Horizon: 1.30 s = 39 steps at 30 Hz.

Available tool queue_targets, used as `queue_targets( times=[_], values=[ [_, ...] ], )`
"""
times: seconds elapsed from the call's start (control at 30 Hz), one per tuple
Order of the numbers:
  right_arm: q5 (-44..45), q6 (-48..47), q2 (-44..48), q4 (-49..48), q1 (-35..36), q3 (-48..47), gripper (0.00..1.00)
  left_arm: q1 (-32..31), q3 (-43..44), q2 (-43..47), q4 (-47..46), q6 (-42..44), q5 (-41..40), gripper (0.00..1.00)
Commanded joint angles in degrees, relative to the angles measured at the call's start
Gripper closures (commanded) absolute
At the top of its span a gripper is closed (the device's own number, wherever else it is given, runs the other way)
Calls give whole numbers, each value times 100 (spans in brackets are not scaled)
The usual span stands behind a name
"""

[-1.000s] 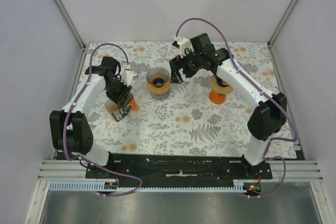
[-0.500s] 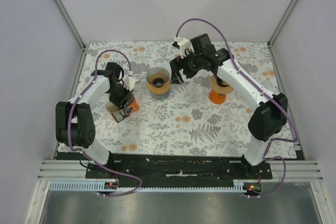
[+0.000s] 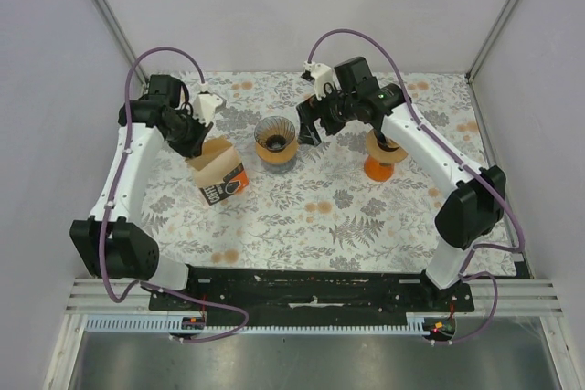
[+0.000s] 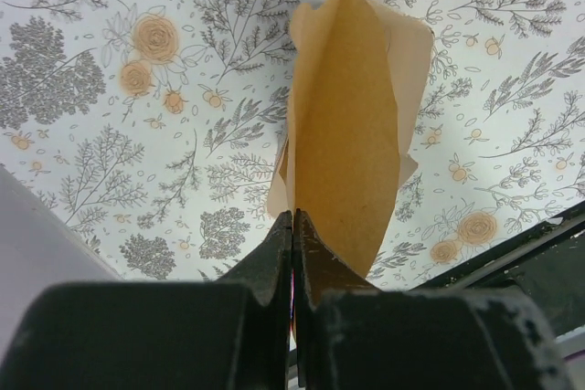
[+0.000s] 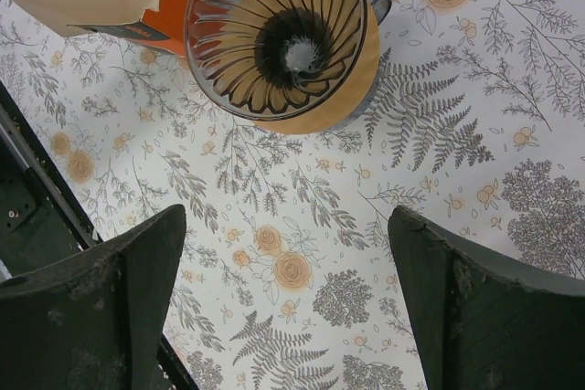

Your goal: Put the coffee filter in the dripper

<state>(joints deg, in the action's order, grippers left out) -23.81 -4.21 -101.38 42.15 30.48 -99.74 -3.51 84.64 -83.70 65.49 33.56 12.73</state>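
A brown paper coffee filter (image 4: 356,116) hangs pinched between the black fingers of my left gripper (image 4: 293,226), which is shut on its edge. From above, the left gripper (image 3: 189,131) holds the filter (image 3: 210,151) over the orange filter box (image 3: 226,185), to the left of the dripper. The dripper (image 3: 275,141) is a ribbed glass cone on a wooden collar and stands empty at mid table. It fills the top of the right wrist view (image 5: 283,34). My right gripper (image 3: 306,125) hovers just right of the dripper, its jaws wide open around nothing (image 5: 288,253).
An orange stand (image 3: 379,167) sits right of the dripper, under my right arm. The floral tablecloth (image 3: 347,216) covers the table. White walls and frame posts close in the left, right and back sides.
My left gripper has shut on the filter and lifted it up and back out of the orange box. The right arm has hardly moved.
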Motion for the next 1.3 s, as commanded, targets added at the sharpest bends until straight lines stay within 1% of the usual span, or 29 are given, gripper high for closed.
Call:
queue_targets(
  times=[0.0, 0.13, 0.2, 0.27, 0.33, 0.37, 0.43, 0.47, 0.5, 0.57, 0.63, 0.7, 0.73, 0.83, 0.9, 1.0, 1.1, 1.23, 1.27],
  values=[
    [43, -133, 391, 4, -7, -97, 2, 78, 640, 100, 516, 195, 317, 98],
    [-9, -72, 479, -49, 11, -413, 2, 78, 1579, 179, 727, 107, 572, 98],
    [-27, 60, 532, -189, 81, -607, 2, 78, 2081, 249, 780, 37, 992, 98],
    [-114, 270, 602, -592, 229, -783, 2, 52, 2415, 267, 824, -103, 1589, 98],
    [-141, 412, 655, -1066, 475, -888, 2, 0, 2566, 258, 746, -331, 1837, 98],
    [7, 682, 646, -1295, 650, -950, 2, -44, 2566, 267, 589, -481, 1838, 98],
    [411, 1427, 568, -1629, 827, -1134, 2, -115, 2444, 293, 124, -1050, 1567, 98],
    [404, 1867, 524, -1997, 854, -1109, 2, -202, 2365, 319, -113, -1323, 1339, 98],
    [325, 2393, 532, -2409, 854, -900, 2, -333, 2286, 319, -429, -1700, 850, 98],
    [281, 3386, 567, -3394, 863, -373, 2, -728, 2250, 267, -887, -2089, 57, 98],
    [447, 4223, 515, -3853, 854, -125, 2, -1211, 2320, 214, -1205, -2187, -637, 98],
    [404, 4891, 436, -4161, 854, 86, 3, -1616, 2390, 135, -1363, -2117, -1244, 98],
    [343, 5234, 374, -4545, 854, 191, 4, -1783, 2399, 109, -1399, -2073, -1543, 98],
    [324, 6017, 295, -5145, 854, 499, 6, -2135, 2390, 30, -1522, -1950, -2028, 98],
    [342, 6343, 216, -5339, 854, 544, 7, -2355, 2382, -6, -1618, -1889, -2300, 98],
    [404, 6511, 93, -5384, 854, 482, 10, -2672, 2355, -41, -1680, -1774, -2608, 98],
    [448, 6696, 75, -5489, 846, 657, 13, -2734, 2390, -67, -1750, -1748, -2741, 98],
    [465, 6784, 49, -5569, 828, 772, 21, -2778, 2469, -129, -1786, -1774, -2733, 98],
    [457, 6801, 5, -5595, 802, 781, 25, -2804, 2487, -138, -1777, -1774, -2689, 98]
  ],
)
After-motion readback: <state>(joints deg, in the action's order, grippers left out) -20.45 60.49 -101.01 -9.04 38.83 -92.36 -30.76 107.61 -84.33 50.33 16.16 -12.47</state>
